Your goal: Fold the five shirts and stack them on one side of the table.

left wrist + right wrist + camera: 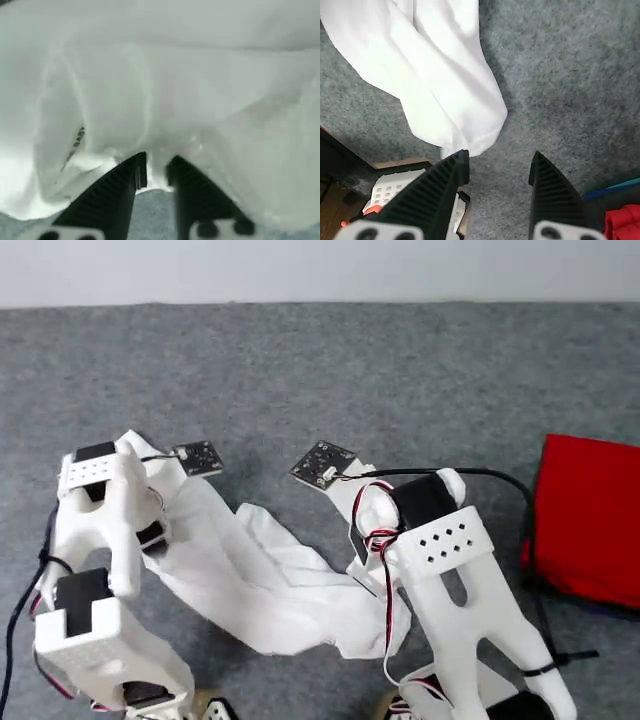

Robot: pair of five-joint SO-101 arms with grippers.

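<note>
A crumpled white shirt lies on the grey table between the two arms, near the front edge. My left gripper is closing on a fold of the white shirt, with cloth not yet pinched between its black fingers. My right gripper is open above bare table; an end of the white shirt lies on the table just beyond one finger and nothing lies between the fingers. A folded red shirt rests at the table's right side, and a corner of that red shirt shows in the right wrist view.
The grey felt table stretches bare across the back and middle. Both arm bases stand at the front edge, the left arm and the right arm flanking the shirt. A black cable runs beside the red shirt.
</note>
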